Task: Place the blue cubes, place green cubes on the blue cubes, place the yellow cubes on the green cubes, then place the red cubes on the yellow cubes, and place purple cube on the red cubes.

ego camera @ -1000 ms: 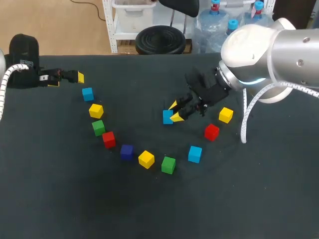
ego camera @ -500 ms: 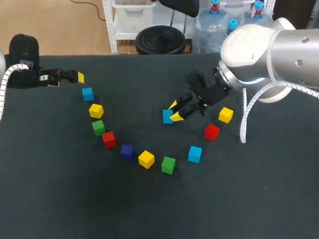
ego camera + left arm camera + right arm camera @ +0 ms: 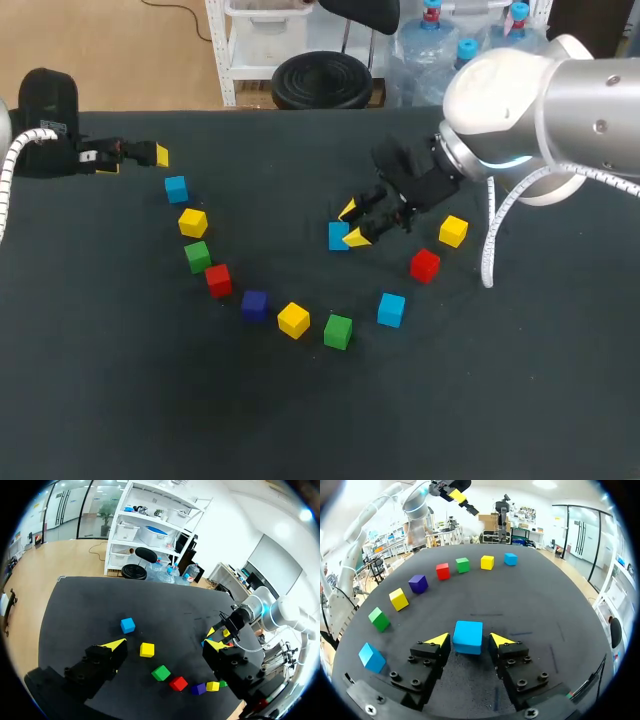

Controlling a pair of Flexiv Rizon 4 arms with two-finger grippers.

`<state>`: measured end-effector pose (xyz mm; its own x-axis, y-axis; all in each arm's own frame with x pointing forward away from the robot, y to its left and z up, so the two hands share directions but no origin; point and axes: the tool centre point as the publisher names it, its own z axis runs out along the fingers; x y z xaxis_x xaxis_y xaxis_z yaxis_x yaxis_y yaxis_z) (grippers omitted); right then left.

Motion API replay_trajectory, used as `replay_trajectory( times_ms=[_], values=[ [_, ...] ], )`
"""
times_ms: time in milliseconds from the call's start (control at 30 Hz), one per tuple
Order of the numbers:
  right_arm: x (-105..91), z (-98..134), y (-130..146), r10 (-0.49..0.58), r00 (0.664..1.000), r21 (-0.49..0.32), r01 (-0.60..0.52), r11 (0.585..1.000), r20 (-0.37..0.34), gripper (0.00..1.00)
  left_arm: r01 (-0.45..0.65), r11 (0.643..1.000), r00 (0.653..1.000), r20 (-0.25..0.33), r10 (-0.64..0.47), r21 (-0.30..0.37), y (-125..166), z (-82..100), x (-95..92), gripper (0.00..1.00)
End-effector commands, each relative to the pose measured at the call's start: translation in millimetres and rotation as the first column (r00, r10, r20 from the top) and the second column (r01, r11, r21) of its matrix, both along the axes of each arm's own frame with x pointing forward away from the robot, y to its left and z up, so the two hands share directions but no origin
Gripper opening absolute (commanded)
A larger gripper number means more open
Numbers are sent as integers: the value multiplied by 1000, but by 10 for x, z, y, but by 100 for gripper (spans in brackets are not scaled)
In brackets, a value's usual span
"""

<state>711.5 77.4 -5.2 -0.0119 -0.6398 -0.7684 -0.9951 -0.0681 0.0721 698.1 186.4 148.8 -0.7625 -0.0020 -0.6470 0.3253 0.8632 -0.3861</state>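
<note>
From above, the right gripper (image 3: 350,224) sits low at mid-table, a blue cube (image 3: 338,237) at its tips, likely the stack's base spot. Left wrist view: the left gripper (image 3: 166,644) is spread wide and empty, out of the way. Right wrist view: the fingers (image 3: 439,640) flank the cube with narrow gaps showing, not clamped.

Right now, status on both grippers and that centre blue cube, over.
Right gripper jaws open, straddling blue cube on table. Left gripper jaws open, empty. No cubes stacked yet. Red cube nearby, not touching.
</note>
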Motion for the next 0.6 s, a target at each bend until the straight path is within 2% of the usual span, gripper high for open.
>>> replay_trajectory(
  times_ms=[33,67,100,167,600],
  values=[
    [11,-6,0,-1,1000,0,1,1000,-1,53,-3,1000,1000,-6,3,6,-12,11,10,100],
    [14,-6,0,-2,1000,0,2,1000,-1,56,-3,1000,1000,-6,3,6,-12,11,10,100],
    [17,-6,0,-2,1000,0,2,1000,-1,51,-3,1000,1000,-6,3,6,-12,11,10,100],
    [21,-6,0,-2,1000,1,2,1000,-1,48,-3,1000,1000,-6,3,6,-12,11,10,100],
    [47,-20,19,0,1000,2,0,1000,-2,46,-3,1000,1000,-6,3,6,-12,11,10,100]
  ],
)
